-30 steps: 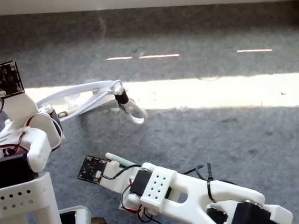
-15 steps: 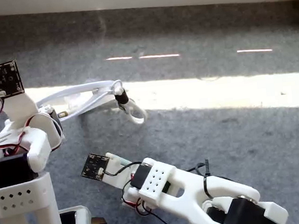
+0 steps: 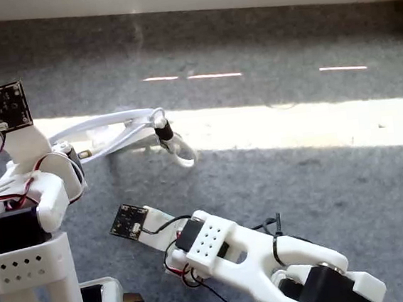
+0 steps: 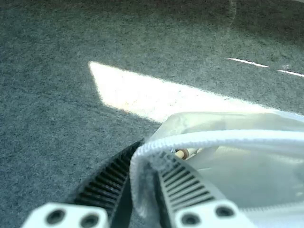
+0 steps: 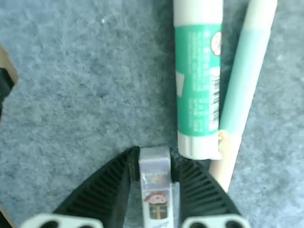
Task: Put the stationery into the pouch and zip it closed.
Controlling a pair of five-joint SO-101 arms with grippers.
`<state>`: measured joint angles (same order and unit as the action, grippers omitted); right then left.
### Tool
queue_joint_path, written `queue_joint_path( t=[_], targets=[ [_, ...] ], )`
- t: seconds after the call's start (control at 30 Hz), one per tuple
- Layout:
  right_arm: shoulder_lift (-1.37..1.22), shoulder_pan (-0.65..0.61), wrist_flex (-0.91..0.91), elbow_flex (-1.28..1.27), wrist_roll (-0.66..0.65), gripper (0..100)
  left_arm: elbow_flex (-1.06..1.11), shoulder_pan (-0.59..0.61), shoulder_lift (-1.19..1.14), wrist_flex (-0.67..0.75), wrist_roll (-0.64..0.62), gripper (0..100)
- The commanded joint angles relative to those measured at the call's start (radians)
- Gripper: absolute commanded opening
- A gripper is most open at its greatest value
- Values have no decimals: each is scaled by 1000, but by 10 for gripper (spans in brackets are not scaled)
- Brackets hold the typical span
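Spanning grey carpet (image 3: 320,197) – sunlit strip (image 3: 292,124); L fingers (image 4: 186,186) clamped on pouch (image 4: 247,175), R fingers (image 5: 102,190) on white item (image 5: 155,183).

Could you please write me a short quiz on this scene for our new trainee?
1. True or false: the left tool grips the rim of the pouch.
2. What does the right tool hold? A) glue stick B) small white item C) pen
3. Fill in: the pen beside the glue stick is pale ____.
Key: 1 true; 2 B; 3 green.
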<state>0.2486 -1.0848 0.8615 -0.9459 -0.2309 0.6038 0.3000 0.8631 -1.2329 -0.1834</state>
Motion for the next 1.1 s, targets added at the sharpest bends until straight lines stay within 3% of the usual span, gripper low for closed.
queue_joint_path(
  t=[0.0,0.27,0.6,0.87,1.07],
  targets=[
    [-4,2,5,-10,-8,12,2,16,-13,6,-2,7],
    [13,2,5,-5,-3,4,2,16,-13,6,-2,7],
    [341,2,77,-13,-2,4,2,16,-13,9,-2,7],
    [453,4,84,-16,5,4,2,16,-13,8,-2,7],
    [570,5,77,-7,173,4,2,16,-13,8,-2,7]
  ],
)
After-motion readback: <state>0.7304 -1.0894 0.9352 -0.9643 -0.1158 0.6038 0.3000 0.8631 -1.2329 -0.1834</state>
